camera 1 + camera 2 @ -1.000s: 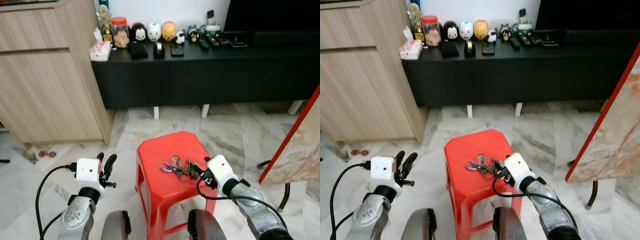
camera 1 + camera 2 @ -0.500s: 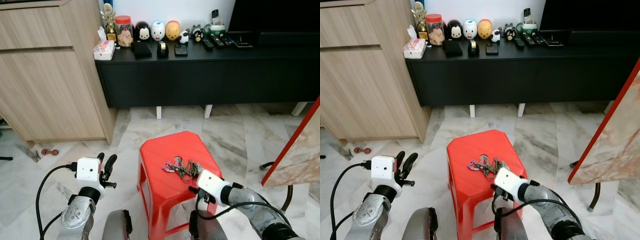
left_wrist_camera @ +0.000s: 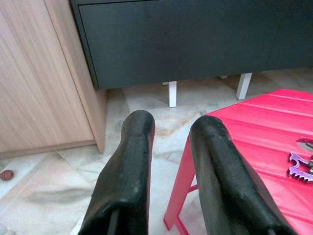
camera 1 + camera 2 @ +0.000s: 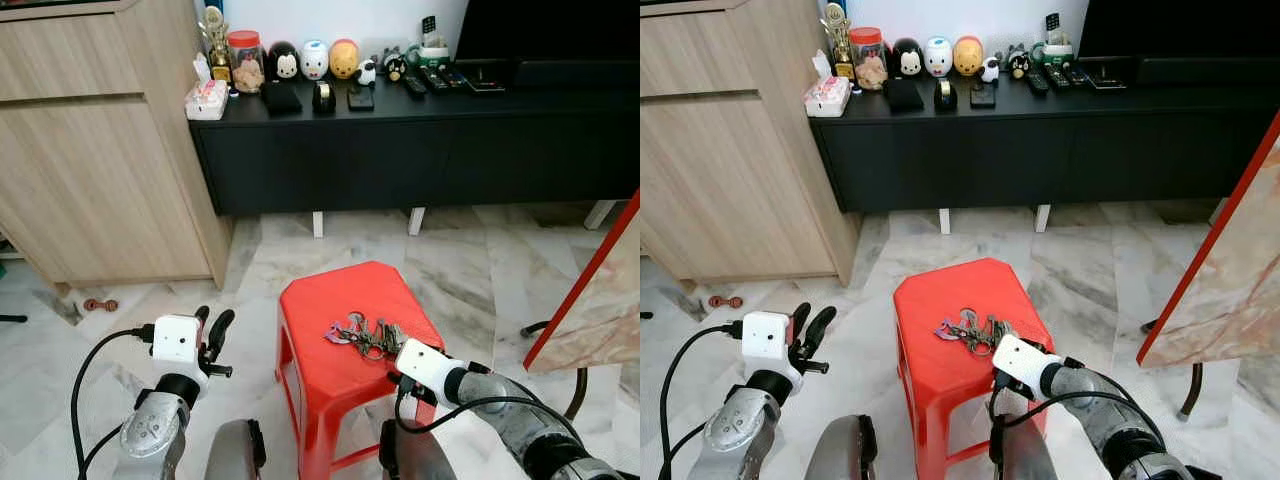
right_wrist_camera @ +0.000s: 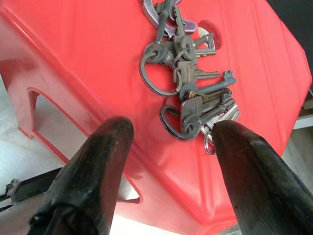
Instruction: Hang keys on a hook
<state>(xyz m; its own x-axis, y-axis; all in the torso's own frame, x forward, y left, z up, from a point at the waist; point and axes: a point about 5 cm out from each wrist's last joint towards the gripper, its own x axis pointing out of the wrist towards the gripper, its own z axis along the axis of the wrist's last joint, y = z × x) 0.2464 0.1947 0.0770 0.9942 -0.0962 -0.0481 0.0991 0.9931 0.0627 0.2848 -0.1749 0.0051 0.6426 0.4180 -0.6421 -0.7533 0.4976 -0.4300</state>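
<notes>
Wooden cabinet (image 4: 100,150): stands well ahead of the left gripper, off to its outer side, on the marble floor (image 4: 470,270).

Black TV console (image 4: 420,150): runs along the wall far ahead of both grippers; figurines, a jar, a tissue pack and remotes sit on its top.

Red stool (image 4: 340,370): between the 2 grippers, directly under the right one. Its near corner lies below the right fingers in the right wrist view.

Tilted red-edged board (image 4: 600,290): out beyond the right arm.

Left gripper (image 4: 211,328): raised beside the stool, clear of it, pointing toward the console. 2 fingers (image 3: 127,181) stand a little apart, nothing between them.

Right gripper (image 5: 168,142): low over the stool's near edge, fingers (image 5: 93,171) spread wide, gripping nothing.

Keys (image 5: 190,98): a bunch on rings, lying flat on the stool top just ahead of the right fingertips, roughly in line with the gap between them. Not touched by either finger. A purple tag (image 4: 333,334) sits at the bunch's far end from the right gripper, on the left gripper's side.
</notes>
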